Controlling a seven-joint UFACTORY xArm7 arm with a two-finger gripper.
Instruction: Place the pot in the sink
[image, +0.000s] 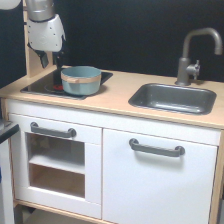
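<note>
While pot (80, 80) sat on stovetop (47, 85), gripper (54, 62) hung just behind it; fingers' state couldn't be told. Sink (172, 97) lay well apart.

Matt blue-grey pot (80, 80) with wood-look rim; smooth grey metal sink (172, 97).

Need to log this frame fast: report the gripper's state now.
Gripper: cannot tell whether open or shut; its dark fingers hang behind the pot on the stovetop, and no grasp on anything is visible.
</note>
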